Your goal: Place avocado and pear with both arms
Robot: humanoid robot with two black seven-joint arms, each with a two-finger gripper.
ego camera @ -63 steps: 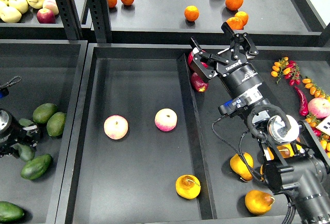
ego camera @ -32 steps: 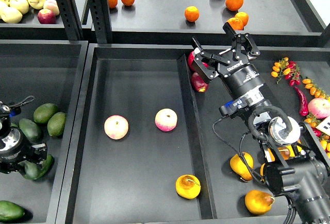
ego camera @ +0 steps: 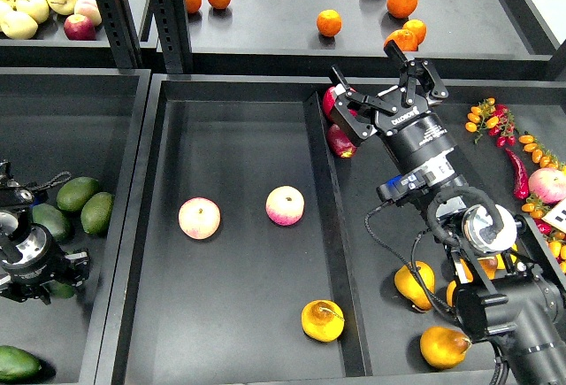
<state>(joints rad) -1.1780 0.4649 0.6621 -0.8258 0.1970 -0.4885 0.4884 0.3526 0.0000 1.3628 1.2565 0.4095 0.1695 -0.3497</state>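
A golden pear [ego camera: 322, 320] with a thin stem lies at the front of the middle tray [ego camera: 239, 146]. My right gripper [ego camera: 382, 86] is open and empty, high over the tray's back right corner, far from the pear. My left gripper [ego camera: 37, 270] hangs low in the left bin, right over a dark green avocado [ego camera: 62, 289] that only peeks out beneath it. The gripper is dark and seen from above, so I cannot tell its fingers apart or whether they touch the fruit. Another dark avocado [ego camera: 50, 221] lies just behind it.
Two pink-yellow apples [ego camera: 199, 218] [ego camera: 285, 205] sit mid-tray. Paler avocados [ego camera: 77, 193] [ego camera: 96, 212] [ego camera: 18, 363] lie in the left bin. More pears [ego camera: 414, 285] [ego camera: 444, 346] and red fruit [ego camera: 340, 140] lie in the right bin. Oranges [ego camera: 329, 22] sit on the back shelf.
My left gripper has come down and forward in the left bin onto the dark avocado, which now is mostly covered. The right arm has barely shifted.
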